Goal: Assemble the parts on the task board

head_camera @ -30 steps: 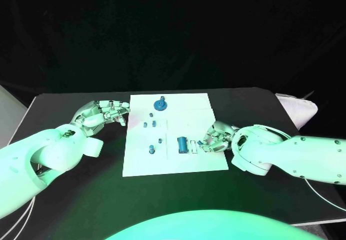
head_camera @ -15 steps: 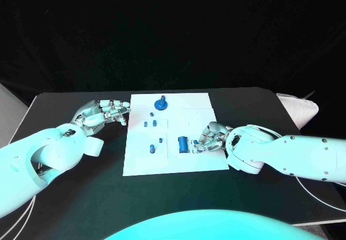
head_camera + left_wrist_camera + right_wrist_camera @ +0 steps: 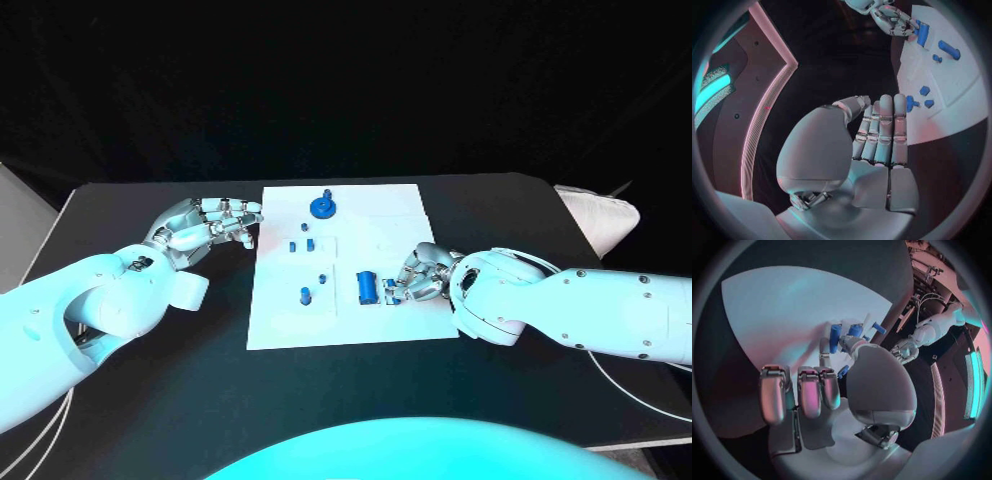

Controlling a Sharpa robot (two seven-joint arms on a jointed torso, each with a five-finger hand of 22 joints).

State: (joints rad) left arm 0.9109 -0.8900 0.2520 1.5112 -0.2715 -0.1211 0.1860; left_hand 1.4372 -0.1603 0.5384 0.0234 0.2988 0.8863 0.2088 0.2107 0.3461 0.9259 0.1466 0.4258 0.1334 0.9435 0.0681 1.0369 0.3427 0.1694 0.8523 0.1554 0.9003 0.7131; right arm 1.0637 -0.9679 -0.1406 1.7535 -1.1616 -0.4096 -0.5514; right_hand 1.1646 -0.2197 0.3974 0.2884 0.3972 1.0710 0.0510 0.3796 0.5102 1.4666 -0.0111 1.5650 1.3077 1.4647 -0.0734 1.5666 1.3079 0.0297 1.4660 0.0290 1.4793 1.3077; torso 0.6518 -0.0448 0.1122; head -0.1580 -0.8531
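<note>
The white task board (image 3: 353,322) lies in the middle of the black table. On it are a round blue part (image 3: 322,208) at the far end, several small blue parts such as one at mid-left (image 3: 304,296), and a blue cylinder (image 3: 366,288). My right hand (image 3: 421,275) rests on the board's right side, its fingertips at a small blue part (image 3: 389,291) beside the cylinder (image 3: 836,337); whether it pinches that part is unclear. My left hand (image 3: 202,228) hovers at the board's left edge, fingers straight and together (image 3: 879,130), holding nothing.
The board (image 3: 954,100) fills the table's middle, with black table surface (image 3: 159,390) on both sides and in front. A pale object (image 3: 594,215) sits at the table's right edge. My right forearm (image 3: 606,315) lies across the table right of the board.
My right hand has edged left across the board, bringing its fingertips closer to the blue cylinder. The left hand has stayed where it was.
</note>
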